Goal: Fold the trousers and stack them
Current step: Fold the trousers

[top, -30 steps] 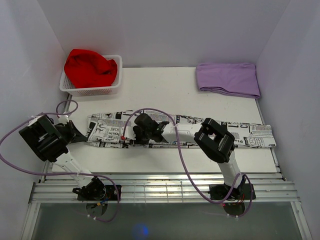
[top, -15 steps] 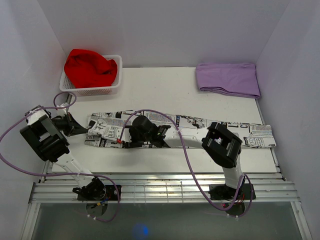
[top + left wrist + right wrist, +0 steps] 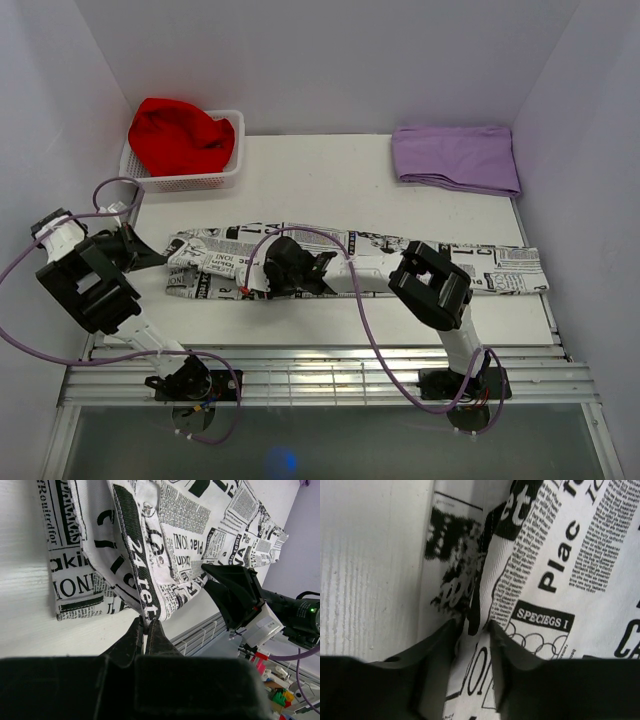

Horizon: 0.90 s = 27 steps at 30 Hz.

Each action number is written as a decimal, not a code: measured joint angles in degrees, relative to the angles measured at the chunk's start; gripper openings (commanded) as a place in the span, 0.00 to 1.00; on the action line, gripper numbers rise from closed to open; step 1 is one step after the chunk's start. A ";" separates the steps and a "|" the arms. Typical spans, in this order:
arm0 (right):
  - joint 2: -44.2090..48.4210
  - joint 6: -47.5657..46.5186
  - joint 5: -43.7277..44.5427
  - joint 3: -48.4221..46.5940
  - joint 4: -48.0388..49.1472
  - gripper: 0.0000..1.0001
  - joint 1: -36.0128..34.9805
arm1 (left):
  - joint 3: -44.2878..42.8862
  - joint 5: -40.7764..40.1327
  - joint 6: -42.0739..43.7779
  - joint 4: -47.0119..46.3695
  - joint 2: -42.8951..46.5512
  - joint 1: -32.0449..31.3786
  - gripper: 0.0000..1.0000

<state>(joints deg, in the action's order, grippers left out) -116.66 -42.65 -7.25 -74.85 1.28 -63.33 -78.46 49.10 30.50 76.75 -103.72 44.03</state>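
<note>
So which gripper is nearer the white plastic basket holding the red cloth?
Left. The left gripper pinches the white newspaper-print trousers at their end nearest the basket; the right gripper is closing on them further along, farther away.

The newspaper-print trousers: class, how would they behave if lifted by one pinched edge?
Probably floppy: the trousers lie flat, and the edge pinched by the left gripper bunches into soft folds. Likely to sag and trail, since most of their length lies beyond the right gripper. The matte woven cloth looks unlikely to slip.
</note>
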 measured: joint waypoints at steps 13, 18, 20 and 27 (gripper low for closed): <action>0.44 -1.05 0.02 -0.17 -0.74 0.08 0.79 | -3.69 0.90 1.27 1.68 -1.20 0.66 0.00; 5.38 -0.74 -0.87 -0.17 -3.19 0.08 1.14 | -2.38 -0.37 3.82 1.40 0.81 2.34 0.00; 8.04 -0.22 -1.73 -0.04 -4.35 0.08 1.33 | 0.15 -1.44 5.49 1.20 3.15 3.80 0.00; 9.18 1.64 -5.31 1.44 -6.01 0.08 1.38 | 10.23 -8.33 6.16 -0.76 4.39 7.15 0.00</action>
<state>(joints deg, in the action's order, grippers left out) -107.48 -41.01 -12.56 -73.41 -4.73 -61.95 -68.23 40.77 36.67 75.99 -99.33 51.18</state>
